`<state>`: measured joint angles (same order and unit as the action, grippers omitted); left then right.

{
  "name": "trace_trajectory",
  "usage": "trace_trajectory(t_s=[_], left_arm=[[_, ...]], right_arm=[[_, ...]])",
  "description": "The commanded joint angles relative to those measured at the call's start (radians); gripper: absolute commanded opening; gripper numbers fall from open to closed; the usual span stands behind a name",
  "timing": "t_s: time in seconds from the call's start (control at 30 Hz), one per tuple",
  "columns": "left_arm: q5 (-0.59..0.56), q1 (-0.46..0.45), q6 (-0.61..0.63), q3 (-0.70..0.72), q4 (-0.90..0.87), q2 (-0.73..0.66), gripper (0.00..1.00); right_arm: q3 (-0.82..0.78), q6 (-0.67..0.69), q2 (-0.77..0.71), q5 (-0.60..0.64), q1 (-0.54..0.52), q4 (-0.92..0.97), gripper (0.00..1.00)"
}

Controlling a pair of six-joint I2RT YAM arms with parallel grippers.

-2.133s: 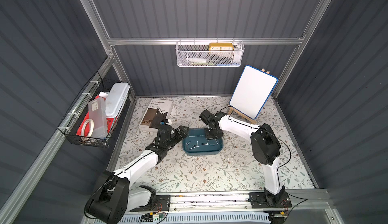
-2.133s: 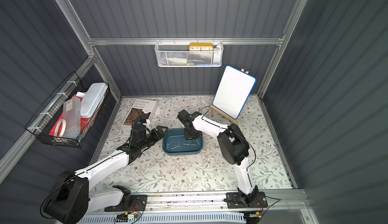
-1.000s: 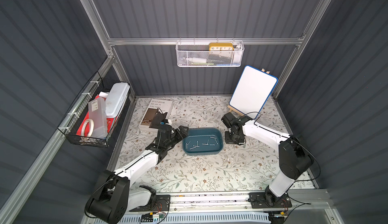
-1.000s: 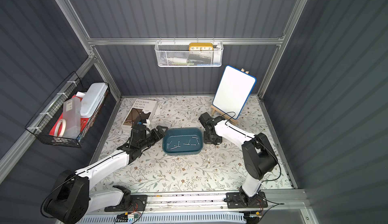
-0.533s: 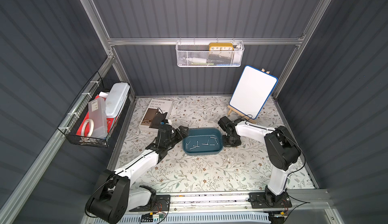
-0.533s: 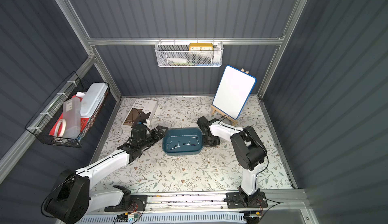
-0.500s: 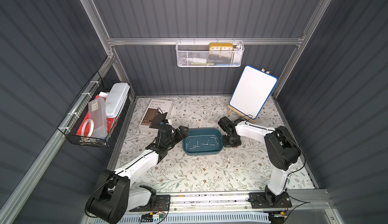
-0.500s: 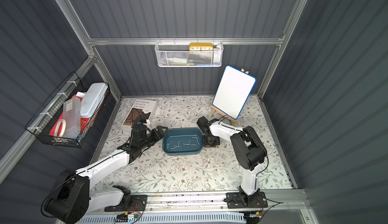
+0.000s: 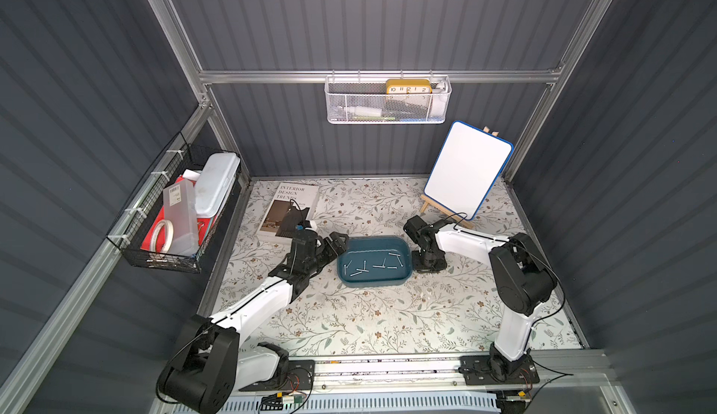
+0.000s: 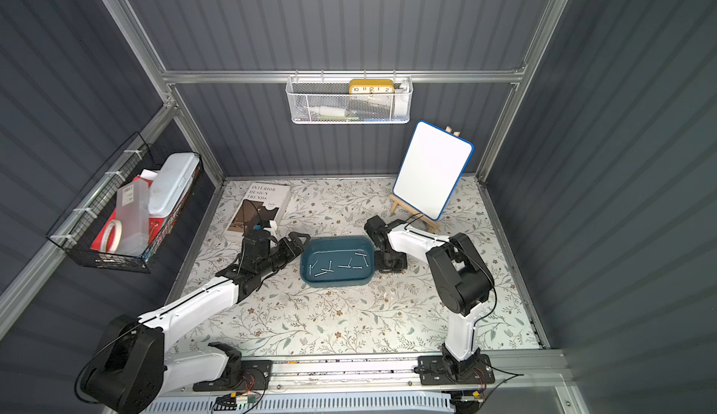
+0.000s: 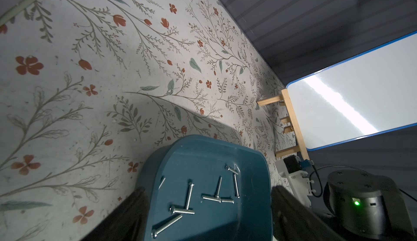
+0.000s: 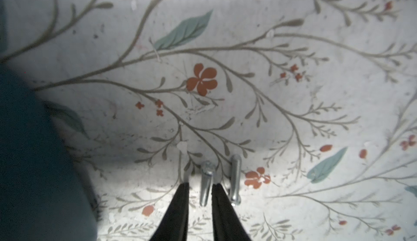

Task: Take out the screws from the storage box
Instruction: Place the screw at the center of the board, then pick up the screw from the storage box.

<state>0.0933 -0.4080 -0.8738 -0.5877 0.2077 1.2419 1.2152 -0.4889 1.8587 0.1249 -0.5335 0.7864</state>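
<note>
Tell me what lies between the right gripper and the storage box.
Nothing but bare floral mat, in the right wrist view, separates the right gripper from the storage box; both loose screws lie at its fingertips.

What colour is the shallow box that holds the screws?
The box is plain teal-blue, without any pattern; the left wrist view shows it best.

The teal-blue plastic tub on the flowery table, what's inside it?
The teal-blue plastic tub holds several loose silvery metal screws, some crossing; nothing else shows. Its near wall covers a thin floor strip in a top view.
</note>
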Motion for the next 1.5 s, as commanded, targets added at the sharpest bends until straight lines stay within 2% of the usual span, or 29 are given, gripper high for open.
trace_trajectory(t_s=[0.0, 0.2, 0.33, 0.43, 0.57, 0.73, 0.97, 1.2, 1.47], left_arm=[[-0.011, -0.003, -0.007, -0.013, -0.013, -0.032, 0.88], [-0.009, -0.003, -0.013, 0.001, 0.014, -0.034, 0.89], [0.009, -0.003, -0.005, 0.007, 0.048, -0.005, 0.88], [0.010, -0.003, 0.008, 0.004, 0.053, 0.011, 0.88], [0.003, -0.003, 0.015, 0.005, 0.056, 0.014, 0.88], [0.004, -0.003, 0.021, 0.013, 0.053, 0.016, 0.88], [0.003, -0.003, 0.025, 0.020, 0.057, 0.029, 0.89], [0.021, -0.003, 0.030, 0.023, 0.068, 0.053, 0.89], [0.020, -0.003, 0.027, 0.023, 0.071, 0.059, 0.89]], right_arm=[[0.050, 0.002, -0.075, 0.033, 0.000, 0.073, 0.23], [0.106, 0.017, -0.199, 0.061, -0.010, 0.146, 0.24], [0.202, 0.042, -0.200, 0.068, -0.057, 0.175, 0.24], [0.310, 0.047, -0.129, 0.066, -0.102, 0.204, 0.27], [0.492, 0.082, 0.045, 0.070, -0.180, 0.245, 0.28], [0.646, 0.097, 0.223, 0.089, -0.207, 0.301, 0.28], [0.603, 0.087, 0.263, 0.120, -0.201, 0.298, 0.28], [0.498, 0.058, 0.260, 0.083, -0.172, 0.249, 0.28], [0.454, 0.041, 0.273, 0.045, -0.172, 0.238, 0.28]])
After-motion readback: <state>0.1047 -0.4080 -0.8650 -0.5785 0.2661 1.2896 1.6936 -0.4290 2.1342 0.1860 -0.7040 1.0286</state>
